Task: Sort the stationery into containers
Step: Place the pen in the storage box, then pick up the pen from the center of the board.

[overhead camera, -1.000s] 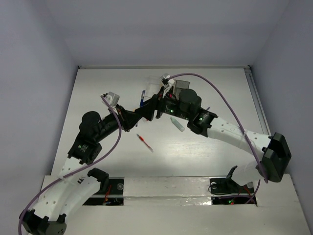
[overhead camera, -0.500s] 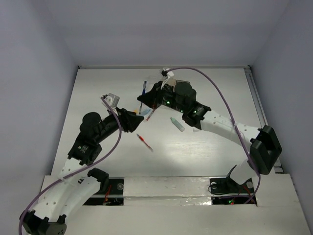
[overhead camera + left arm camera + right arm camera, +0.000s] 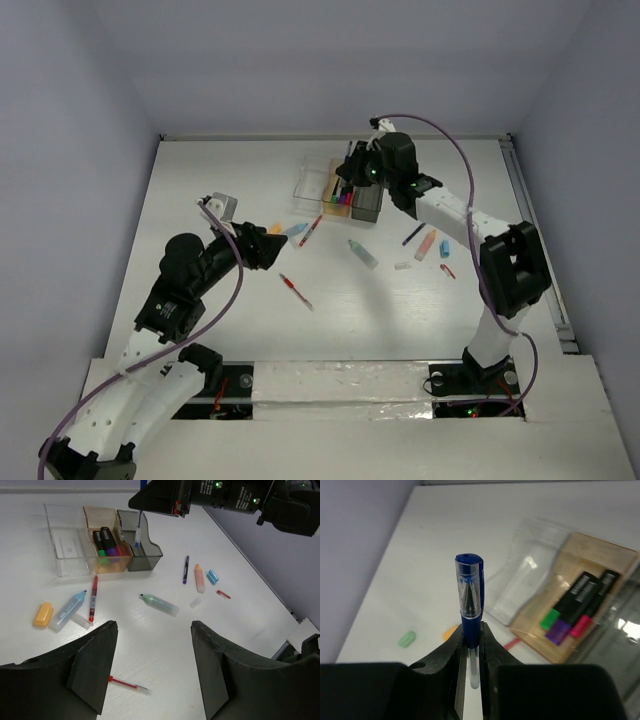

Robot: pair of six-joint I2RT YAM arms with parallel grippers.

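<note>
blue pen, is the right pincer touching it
Touching. The right wrist view shows the right pincer clamped on the blue pen, pressed against both sides of its barrel.

Both arms wear white link shells dotted with rows of small holes, the left arm [image 3: 150, 383] and the right arm [image 3: 455, 212] alike, joined by bulky black joint housings [image 3: 185, 258]. A lilac cable [image 3: 238, 285] runs along the left arm, and a second lilac cable [image 3: 462, 165] runs along the right. Small green lights [image 3: 254, 501] glow on the right arm's housings, which carry white printed lettering [image 3: 235, 492]. The left fingers [image 3: 92, 672] are matte black wedges; the right fingers [image 3: 442, 655] are black too — the same wedge shape.
</note>
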